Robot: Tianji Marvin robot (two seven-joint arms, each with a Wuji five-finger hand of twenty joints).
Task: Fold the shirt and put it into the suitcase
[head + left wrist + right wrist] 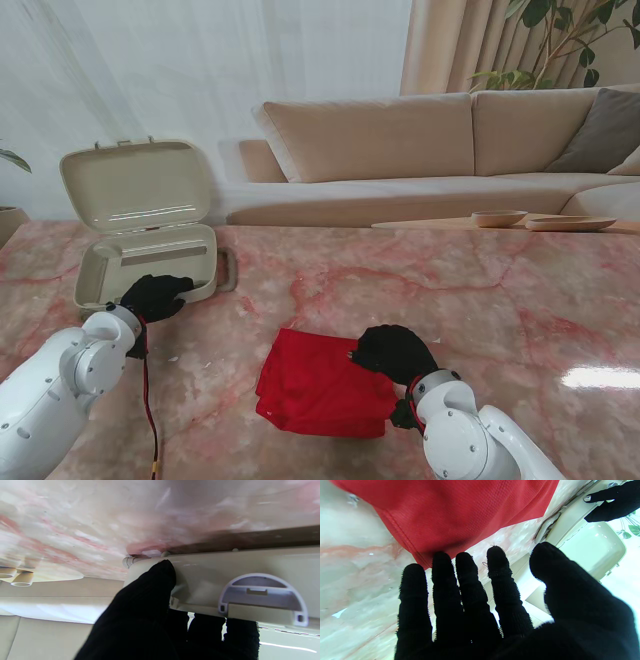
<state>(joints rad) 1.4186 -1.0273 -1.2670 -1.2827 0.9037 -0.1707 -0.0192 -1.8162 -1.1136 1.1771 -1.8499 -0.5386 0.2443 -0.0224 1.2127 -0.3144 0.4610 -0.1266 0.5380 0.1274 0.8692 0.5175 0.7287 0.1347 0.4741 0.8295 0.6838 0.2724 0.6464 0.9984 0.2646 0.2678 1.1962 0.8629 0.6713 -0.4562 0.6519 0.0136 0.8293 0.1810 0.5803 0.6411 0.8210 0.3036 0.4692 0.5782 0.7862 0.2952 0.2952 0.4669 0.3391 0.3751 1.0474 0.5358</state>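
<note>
The red shirt [322, 385] lies folded into a rough square on the pink marble table [500, 290], near the edge closest to me and a little left of the middle. The right hand [396, 353] hovers over the shirt's right edge with its 5 black-gloved fingers [446, 585] spread and flat, grasping nothing; its wrist view shows the fingertips just at the cloth's hem. The beige suitcase [140, 235] stands open at the table's far left corner, lid upright. The left hand [155, 296] grips the front rim of the suitcase's lower shell, thumb [152, 585] on the outside wall and the other fingers curled over the rim beside the latch [262, 597].
</note>
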